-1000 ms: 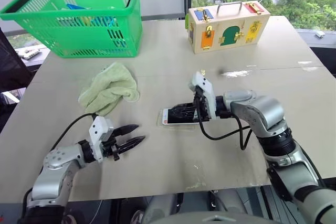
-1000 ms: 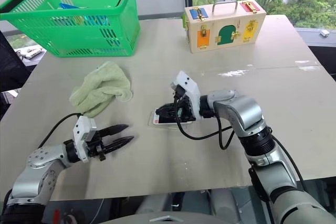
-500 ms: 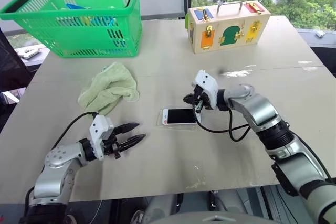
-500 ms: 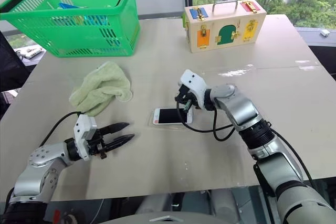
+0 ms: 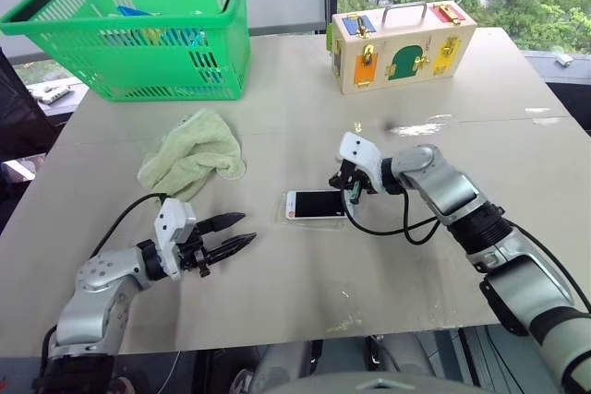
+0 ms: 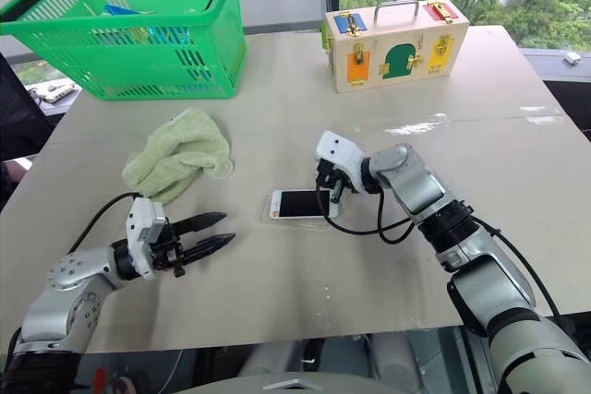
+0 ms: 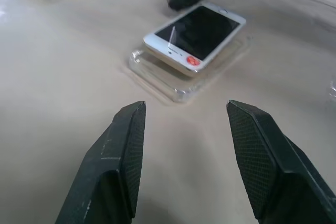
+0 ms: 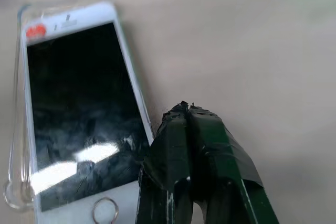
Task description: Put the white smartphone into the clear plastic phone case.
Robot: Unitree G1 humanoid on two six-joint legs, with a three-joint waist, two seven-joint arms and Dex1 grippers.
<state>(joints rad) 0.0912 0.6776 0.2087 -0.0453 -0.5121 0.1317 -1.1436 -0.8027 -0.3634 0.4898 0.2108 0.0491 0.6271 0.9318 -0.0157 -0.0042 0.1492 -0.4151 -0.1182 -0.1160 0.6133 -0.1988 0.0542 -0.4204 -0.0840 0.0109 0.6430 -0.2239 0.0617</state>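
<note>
From my station I find the white smartphone (image 5: 316, 203) lying screen up near the middle of the table (image 5: 305, 283), resting on the clear plastic phone case (image 7: 178, 80). The left wrist view shows the phone sitting on top of the shell at a slight skew — one end rides above the rim, and the case's edge sticks out past it on the near side. Whether any part of the phone is seated inside the rim I cannot tell.

The right gripper (image 5: 345, 185) is at the phone's right-hand end, by the round home button (image 8: 104, 209). Its two black fingers (image 8: 194, 156) are pressed together with nothing between them, the tips just beside the phone's long edge; I cannot tell whether they touch it.

The left gripper (image 5: 236, 233) hovers low over the table, well apart from the phone and pointed toward it. Its fingers (image 7: 123, 150) stand apart and hold nothing.

Other items noted: a pale green cloth (image 5: 192, 156) crumpled beyond the left gripper, a green basket (image 5: 138, 25) at the far left corner, and a wooden latch box (image 5: 402, 45) at the far side — none touched by either arm.
</note>
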